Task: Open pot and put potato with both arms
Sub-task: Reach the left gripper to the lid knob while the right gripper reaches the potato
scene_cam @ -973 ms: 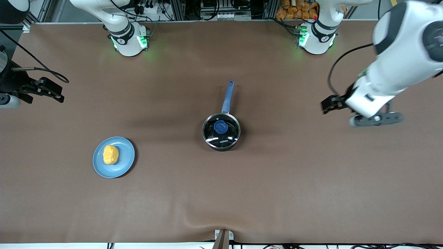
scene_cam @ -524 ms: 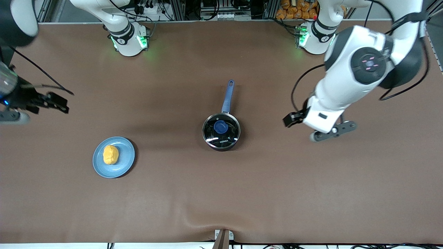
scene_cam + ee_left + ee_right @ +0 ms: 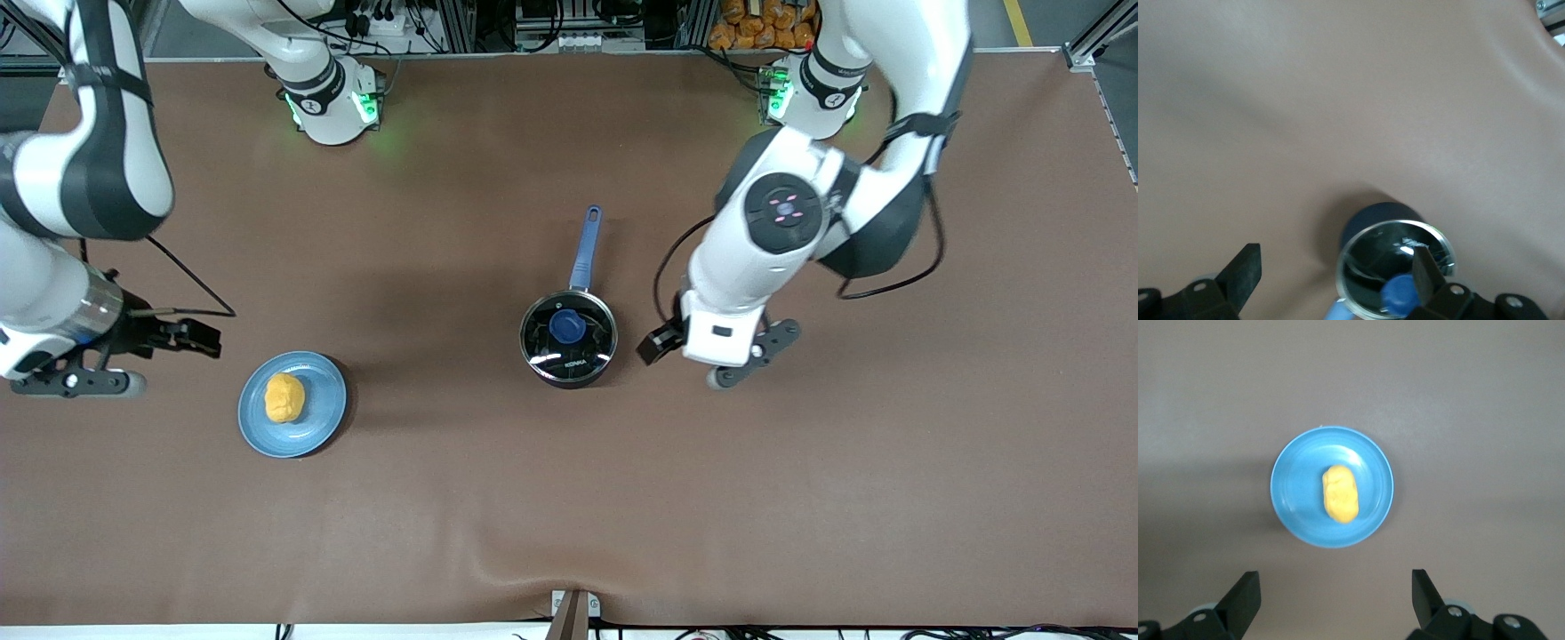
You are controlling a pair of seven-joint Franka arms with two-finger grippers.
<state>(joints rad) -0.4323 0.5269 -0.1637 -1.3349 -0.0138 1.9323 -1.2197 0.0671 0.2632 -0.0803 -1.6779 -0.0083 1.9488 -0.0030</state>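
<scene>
Nearest the front camera, a light-blue plate (image 3: 322,418) lies flat on the brown table (image 3: 569,516), toward the right arm's end. The potato (image 3: 284,397), yellow-orange and lumpy, rests on the plate, roughly at its middle; in the right wrist view the potato (image 3: 1340,493) and the plate (image 3: 1295,507) appear whole and unobstructed.

Slightly farther from the camera, near the middle of the table, stands the pot (image 3: 569,339), upright, with its clear glass lid (image 3: 593,347) seated on the rim and the blue knob (image 3: 567,326) at the lid's centre. The long blue handle (image 3: 586,249) points straight away from the camera, toward the robots' bases.

The left gripper (image 3: 656,345) hangs above the table just beside the pot, on the side toward the left arm's end, and touches neither pot nor lid. Its fingers (image 3: 1243,270) are spread wide with nothing between them; the left wrist view shows the pot (image 3: 1395,263) below.

The right gripper (image 3: 197,337) is over bare table near the plate, toward the right arm's end and apart from it. Its fingers (image 3: 1245,597) likewise stand wide apart and empty.
</scene>
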